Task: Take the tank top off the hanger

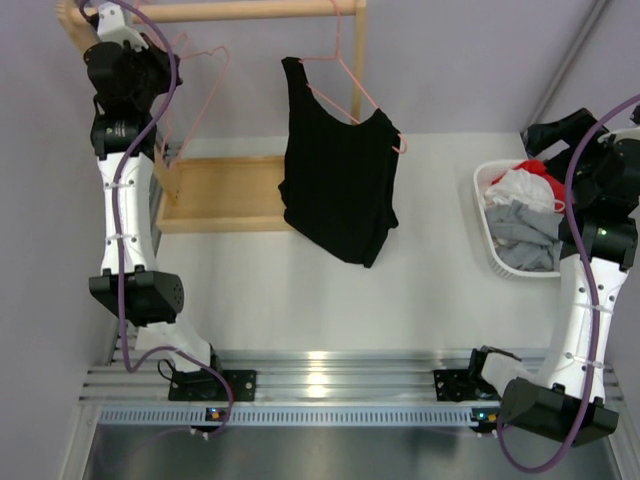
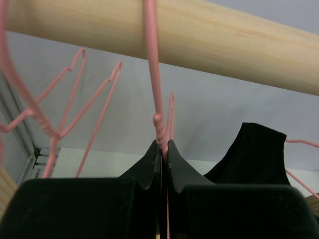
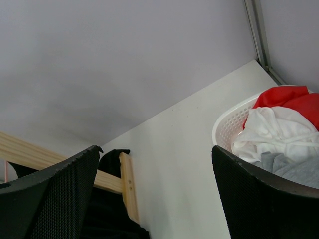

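Observation:
The black tank top (image 1: pixel 338 180) hangs tilted on a pink wire hanger (image 1: pixel 352 95) hooked over the wooden rod (image 1: pixel 250 10). My left gripper (image 1: pixel 82 18) is raised at the rod's left end. In the left wrist view it (image 2: pixel 163 143) is shut on the twisted neck of another pink hanger (image 2: pixel 155 84) just under the rod (image 2: pixel 209 40). The tank top's strap (image 2: pixel 254 154) shows apart to its right. My right gripper (image 1: pixel 548 132) is open and empty beside the basket; its fingers (image 3: pixel 55 199) stand wide apart.
Empty pink hangers (image 1: pixel 200 90) hang left of the tank top and show in the left wrist view (image 2: pixel 75 99). The rack's wooden base (image 1: pixel 225 195) lies under them. A white basket (image 1: pixel 483 200) of clothes sits at the right, also in the right wrist view (image 3: pixel 229 124).

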You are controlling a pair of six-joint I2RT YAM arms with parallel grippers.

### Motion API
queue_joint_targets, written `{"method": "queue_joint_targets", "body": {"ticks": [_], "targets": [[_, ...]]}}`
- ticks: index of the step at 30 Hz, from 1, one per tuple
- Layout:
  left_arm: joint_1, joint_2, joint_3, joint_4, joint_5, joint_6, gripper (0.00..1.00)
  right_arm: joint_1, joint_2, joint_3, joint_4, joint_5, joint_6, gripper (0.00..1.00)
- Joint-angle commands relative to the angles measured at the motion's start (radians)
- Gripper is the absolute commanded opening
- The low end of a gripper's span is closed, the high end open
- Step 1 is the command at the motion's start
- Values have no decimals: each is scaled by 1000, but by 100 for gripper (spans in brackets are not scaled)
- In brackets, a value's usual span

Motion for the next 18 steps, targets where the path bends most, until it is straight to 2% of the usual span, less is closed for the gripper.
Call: {"method": "queue_joint_targets", "body": {"ticks": [1, 4, 6, 7, 8, 11, 14, 18], "targets": [[34, -65, -27, 41, -25, 3, 0, 9, -12, 41, 56, -22, 9, 91], [43, -75, -37, 40, -43, 12, 1, 9, -11, 40, 57, -30, 11, 91], [45, -79, -38, 40, -65, 10, 9, 11, -9, 40, 57, -36, 12, 91], [46, -87, -38, 40, -75, 6, 16, 11, -11, 38, 57, -36, 11, 91], [46, -91, -38, 40, -88, 3, 31, 11, -11, 37, 57, -37, 11, 92], [46, -124, -43, 40, -111, -16, 51, 12, -12, 37, 57, -42, 11, 92], [46, -168, -50, 40, -96, -40, 67, 14, -12, 34, 57, -43, 12, 92], [43, -223, -57, 40, -83, -65, 76, 21, -12, 31, 59, -56, 9, 92]]}}
